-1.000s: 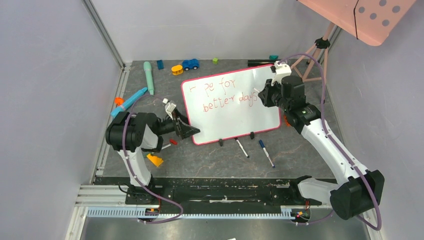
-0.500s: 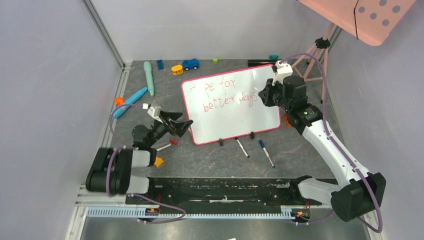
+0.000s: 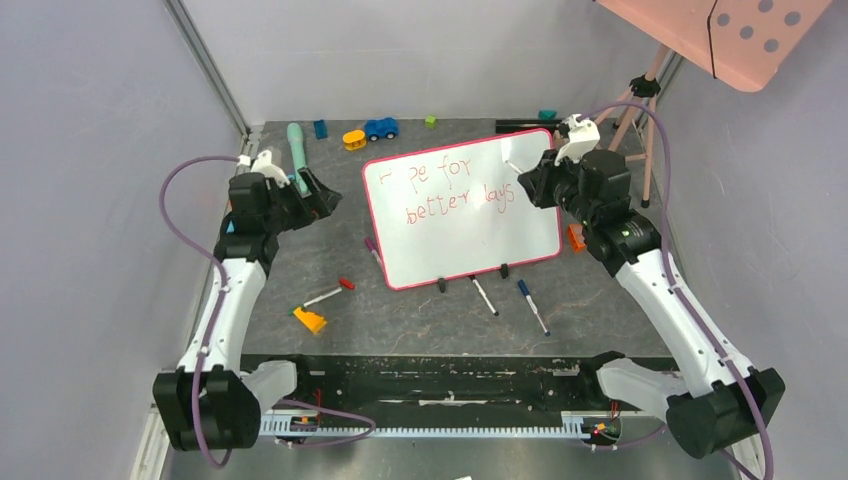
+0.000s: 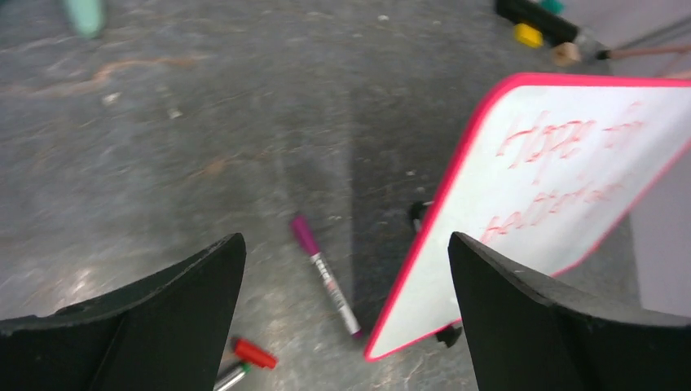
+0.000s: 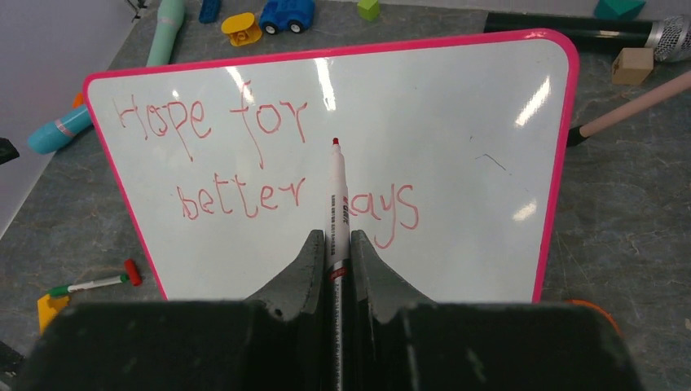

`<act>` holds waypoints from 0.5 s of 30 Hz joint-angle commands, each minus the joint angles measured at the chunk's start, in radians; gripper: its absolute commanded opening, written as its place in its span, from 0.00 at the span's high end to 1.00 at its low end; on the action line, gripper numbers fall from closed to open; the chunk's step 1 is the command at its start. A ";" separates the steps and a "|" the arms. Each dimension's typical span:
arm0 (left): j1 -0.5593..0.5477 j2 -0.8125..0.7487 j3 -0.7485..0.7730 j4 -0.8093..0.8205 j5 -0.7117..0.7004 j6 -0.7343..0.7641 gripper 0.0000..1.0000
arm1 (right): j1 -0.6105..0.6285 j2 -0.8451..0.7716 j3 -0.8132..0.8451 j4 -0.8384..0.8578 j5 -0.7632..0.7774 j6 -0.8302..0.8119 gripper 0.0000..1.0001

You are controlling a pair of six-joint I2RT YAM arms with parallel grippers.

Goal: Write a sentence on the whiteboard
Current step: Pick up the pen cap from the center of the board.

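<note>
Right gripper clamps red marker | left gripper wide | whiteboard on grey marbled tabletop | pale walls

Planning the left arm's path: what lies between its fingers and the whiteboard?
A purple-capped marker lying beside the whiteboard; the left wrist view shows it.

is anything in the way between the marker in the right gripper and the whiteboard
Nothing visible does. The right gripper is shut on the red marker, whose tip points nearly level above the whiteboard. The tip does not touch it.
</note>
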 commanded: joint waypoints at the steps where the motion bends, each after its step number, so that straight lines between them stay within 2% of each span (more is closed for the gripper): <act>1: 0.026 -0.033 0.016 -0.356 -0.173 0.110 0.00 | -0.003 -0.051 0.065 0.006 -0.019 0.033 1.00; 4: 0.035 -0.021 -0.028 -0.385 -0.261 0.011 0.00 | -0.003 -0.069 0.092 -0.027 -0.023 0.034 1.00; 6: 0.052 0.001 -0.031 -0.454 -0.355 -0.114 0.00 | -0.003 -0.082 0.101 -0.051 -0.023 0.036 1.00; 8: 0.127 0.039 -0.042 -0.447 -0.241 -0.156 0.00 | -0.004 -0.093 0.097 -0.063 -0.024 0.043 1.00; 9: 0.152 0.049 -0.023 -0.474 -0.237 -0.161 0.01 | -0.003 -0.095 0.097 -0.067 -0.028 0.048 1.00; 13: 0.137 0.046 0.030 -0.584 -0.295 -0.231 0.07 | -0.003 -0.087 0.105 -0.098 -0.058 0.060 1.00; 15: 0.117 0.094 0.022 -0.594 -0.235 -0.299 0.12 | -0.002 -0.078 0.116 -0.107 -0.073 0.054 1.00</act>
